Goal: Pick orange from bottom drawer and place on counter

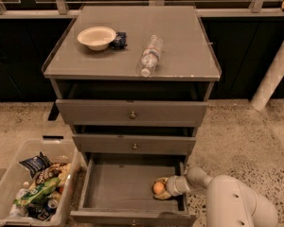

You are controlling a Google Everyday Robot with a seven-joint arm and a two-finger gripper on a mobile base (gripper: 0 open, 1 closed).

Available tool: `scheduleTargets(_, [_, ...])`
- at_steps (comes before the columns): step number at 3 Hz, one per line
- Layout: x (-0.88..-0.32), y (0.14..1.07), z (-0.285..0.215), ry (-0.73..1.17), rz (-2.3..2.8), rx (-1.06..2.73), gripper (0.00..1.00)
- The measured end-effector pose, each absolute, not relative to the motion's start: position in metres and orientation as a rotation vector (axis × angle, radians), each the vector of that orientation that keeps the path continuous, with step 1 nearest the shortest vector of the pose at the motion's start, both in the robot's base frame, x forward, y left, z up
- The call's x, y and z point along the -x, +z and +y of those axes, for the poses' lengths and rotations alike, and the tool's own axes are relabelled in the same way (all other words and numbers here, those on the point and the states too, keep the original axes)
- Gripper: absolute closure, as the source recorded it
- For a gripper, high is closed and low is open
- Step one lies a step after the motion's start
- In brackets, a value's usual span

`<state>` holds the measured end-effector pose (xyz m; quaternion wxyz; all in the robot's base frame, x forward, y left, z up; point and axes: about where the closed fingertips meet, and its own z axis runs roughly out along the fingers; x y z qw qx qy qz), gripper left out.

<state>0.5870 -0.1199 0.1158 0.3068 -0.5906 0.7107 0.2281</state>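
The bottom drawer [118,183] is pulled open, below two shut drawers. The orange [158,188] sits at the drawer's right side, near its right wall. My gripper [160,189] reaches in over the drawer's right wall, and its pale fingers stand around the orange. The arm [232,200] comes in from the lower right. The grey counter [180,56] is the cabinet's top, well above the gripper.
On the counter stand a white bowl [96,37], a small dark packet [119,40] beside it, and a plastic water bottle [150,56] lying on its side. A clear bin [7,188] of snack packets stands on the floor left of the drawer. A white post [274,70] leans at the right.
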Motion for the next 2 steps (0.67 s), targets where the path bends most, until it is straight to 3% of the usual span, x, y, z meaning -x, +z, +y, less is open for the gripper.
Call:
scheduleTargets(1, [-0.587, 0.116, -0.12, 0.603, 1.88, 1.562, 1.0])
scheduleTargets(2, [-0.575, 0.124, -0.134, 0.577, 1.903, 1.53, 1.0])
